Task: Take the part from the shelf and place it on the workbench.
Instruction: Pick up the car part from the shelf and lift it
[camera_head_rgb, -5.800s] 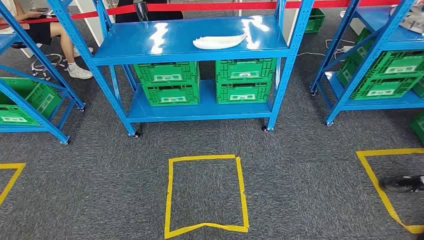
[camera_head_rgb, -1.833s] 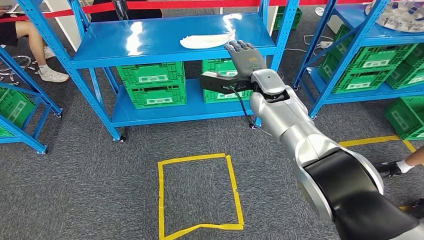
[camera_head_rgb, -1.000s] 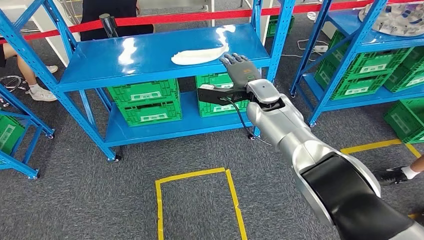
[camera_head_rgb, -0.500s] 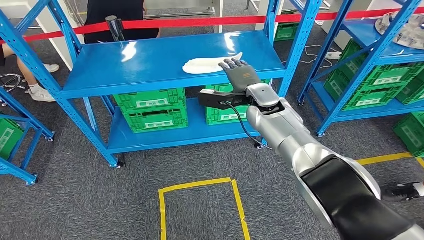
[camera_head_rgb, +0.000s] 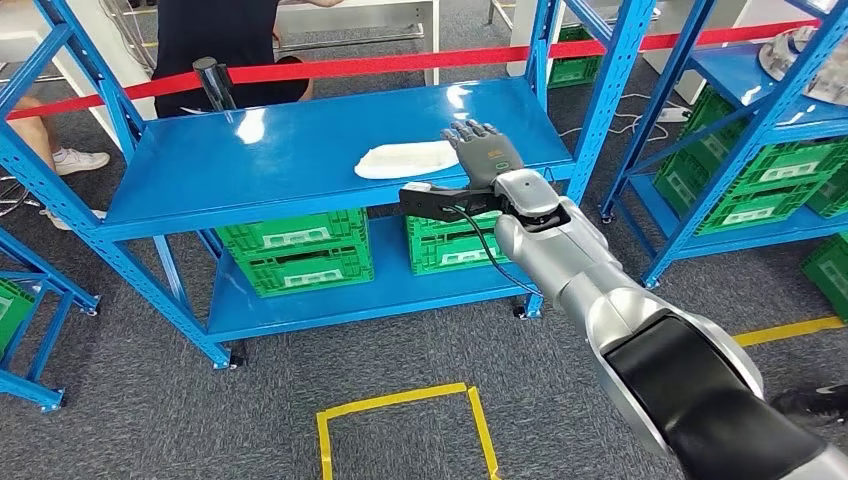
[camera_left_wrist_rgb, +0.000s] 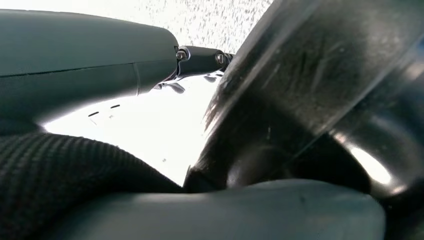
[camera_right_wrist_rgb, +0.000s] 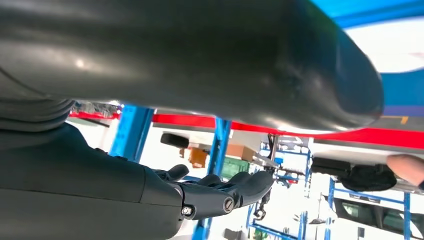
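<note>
Where the white part (camera_head_rgb: 407, 159) lies on the shelf (camera_head_rgb: 250, 170) — right robot hand (camera_head_rgb: 484, 154) beside it; fingers spread, empty.

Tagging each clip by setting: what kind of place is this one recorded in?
Probably a warehouse-style test or training area: blue metal shelving racks holding green plastic stacking crates, yellow floor tape squares on grey carpet, and a red barrier tape behind.

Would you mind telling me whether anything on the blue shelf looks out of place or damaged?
Nothing stands out. The white part lies flat on the top of the blue shelf, near its right front edge, and looks whole. The right hand is open at the part's right end. The green crates below sit squarely stacked.
</note>
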